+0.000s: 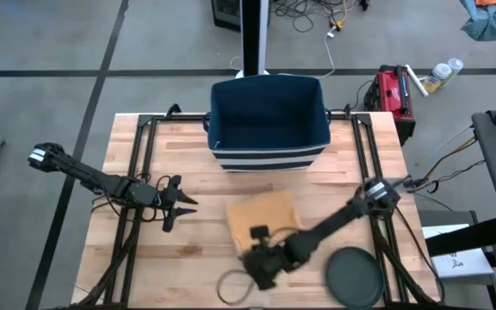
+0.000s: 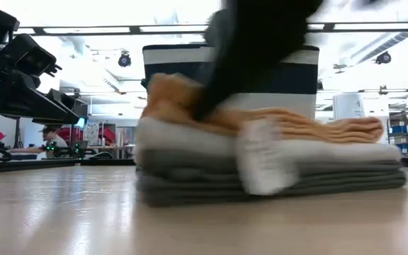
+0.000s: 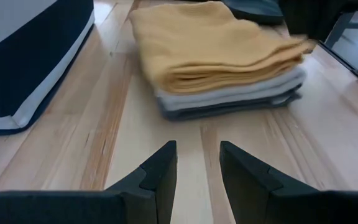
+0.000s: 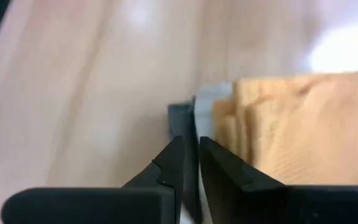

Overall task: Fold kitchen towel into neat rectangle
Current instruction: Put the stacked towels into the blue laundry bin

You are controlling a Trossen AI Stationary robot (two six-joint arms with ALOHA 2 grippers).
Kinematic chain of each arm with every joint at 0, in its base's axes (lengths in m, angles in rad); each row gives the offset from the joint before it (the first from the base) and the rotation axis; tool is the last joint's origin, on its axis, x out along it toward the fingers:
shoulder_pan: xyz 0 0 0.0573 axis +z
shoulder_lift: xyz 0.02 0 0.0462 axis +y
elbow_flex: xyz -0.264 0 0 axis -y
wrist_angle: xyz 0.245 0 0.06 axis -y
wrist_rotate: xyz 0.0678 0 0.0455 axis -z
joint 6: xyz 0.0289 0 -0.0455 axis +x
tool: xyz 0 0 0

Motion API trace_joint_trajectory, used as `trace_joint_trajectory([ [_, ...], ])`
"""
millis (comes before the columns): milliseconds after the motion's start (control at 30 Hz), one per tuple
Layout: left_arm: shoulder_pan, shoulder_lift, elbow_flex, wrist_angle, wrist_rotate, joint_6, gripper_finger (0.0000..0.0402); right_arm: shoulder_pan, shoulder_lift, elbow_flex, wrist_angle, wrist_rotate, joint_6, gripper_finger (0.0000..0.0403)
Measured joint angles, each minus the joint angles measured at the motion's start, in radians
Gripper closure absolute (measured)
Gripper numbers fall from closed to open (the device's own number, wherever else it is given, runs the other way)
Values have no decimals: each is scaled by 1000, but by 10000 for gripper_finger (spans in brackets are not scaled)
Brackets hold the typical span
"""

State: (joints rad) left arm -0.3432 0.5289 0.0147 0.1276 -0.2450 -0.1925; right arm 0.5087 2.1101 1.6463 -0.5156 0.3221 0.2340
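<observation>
A folded orange towel (image 1: pixel 261 215) lies on top of a light grey and a dark grey folded towel; the stack (image 3: pixel 216 56) rests on the wooden table's middle. My right gripper (image 1: pixel 261 263) hovers at the stack's near edge, pointing steeply down. In its wrist view the fingertips (image 4: pixel 191 158) are almost together, in front of the stack's corner (image 4: pixel 204 106). In the low view that arm (image 2: pixel 253 42) is a dark blur over the stack. My left gripper (image 1: pixel 183 204) waits left of the stack, open and holding nothing (image 3: pixel 197 165). My right gripper stands at the near corner of the towel stack (image 4: pixel 185 121), coming from above at a slant. Blur and its own fingers hide the spot, so I cannot tell whether it touches the towels.
A dark blue basket with white stripes (image 1: pixel 269 120) stands at the table's far middle, just behind the stack. A black round disc (image 1: pixel 356 275) lies at the near right, and a thin loop of my right gripper's own cable shows at the near edge. Bare wood lies left of the stack.
</observation>
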Motion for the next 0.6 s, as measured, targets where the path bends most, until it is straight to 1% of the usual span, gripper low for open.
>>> trace_joint_trajectory([
  [67, 0, 0, 0, -1, 0, 0, 287, -17, 0, 38, 0, -17, -8, 364],
  [167, 0, 0, 0, 0, 0, 0, 287, -16, -1, 86, -16, -86, -46, 366],
  [233, 0, 0, 0, 0, 0, 0, 287, -5, -3, 124, -60, -119, -59, 366],
  [267, 0, 0, 0, 0, 0, 0, 287, 0, -11, 143, -91, -116, -46, 366],
  [333, 0, 0, 0, 0, 0, 0, 287, 12, -56, 161, -142, -63, -9, 366],
  [433, 0, 0, 0, 0, 0, 0, 287, 43, -183, 127, -183, 114, 42, 366],
  [500, 0, 0, 0, 0, 0, 0, 287, 60, -274, 61, -209, 207, 88, 366],
  [567, 0, 0, 0, -1, 0, 28, 287, 78, -362, -32, -217, 250, 136, 366],
  [600, 0, 0, 0, -1, -1, 78, 287, 84, -406, -87, -220, 261, 159, 366],
])
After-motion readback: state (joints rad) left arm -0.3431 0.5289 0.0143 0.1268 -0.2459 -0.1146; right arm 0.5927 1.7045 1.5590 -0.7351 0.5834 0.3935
